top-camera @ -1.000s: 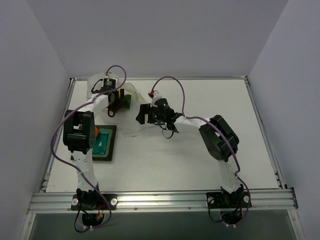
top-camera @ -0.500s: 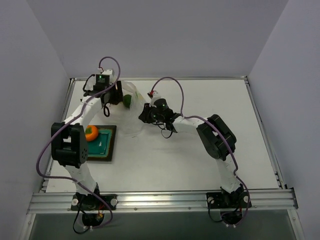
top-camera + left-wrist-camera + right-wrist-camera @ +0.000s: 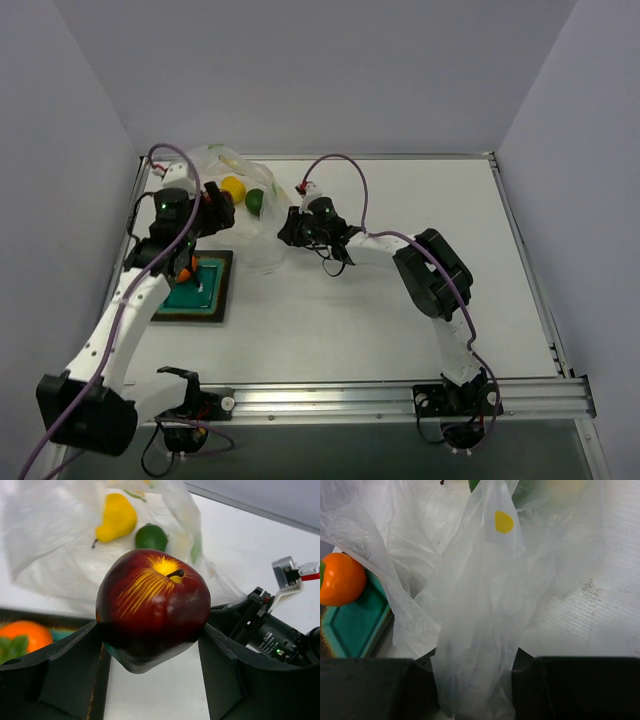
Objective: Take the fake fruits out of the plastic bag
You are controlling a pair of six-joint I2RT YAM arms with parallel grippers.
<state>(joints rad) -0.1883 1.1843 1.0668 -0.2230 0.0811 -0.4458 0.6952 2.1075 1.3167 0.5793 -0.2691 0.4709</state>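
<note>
My left gripper [image 3: 151, 632] is shut on a dark red apple [image 3: 152, 600] with yellow streaks, held in the air beyond the far edge of the green tray [image 3: 205, 292]. An orange fruit [image 3: 183, 267] lies in that tray. The translucent plastic bag [image 3: 255, 235] lies beyond, with a yellow pear [image 3: 116, 519] and a green fruit [image 3: 151, 536] inside. In the top view the left gripper [image 3: 208, 203] hangs at the bag's left side. My right gripper [image 3: 287, 228] is shut on a bunched fold of the plastic bag [image 3: 475, 630] at its right edge.
The green tray [image 3: 355, 625] with its dark rim sits left of the bag, with the orange fruit [image 3: 340, 579] on it. The right arm's wrist [image 3: 272, 632] lies low on the table just right of the bag. Grey walls enclose the table.
The left arm has drawn back out of the bag with the apple and swung up and to the left. The right gripper has closed on the bag's right edge.
</note>
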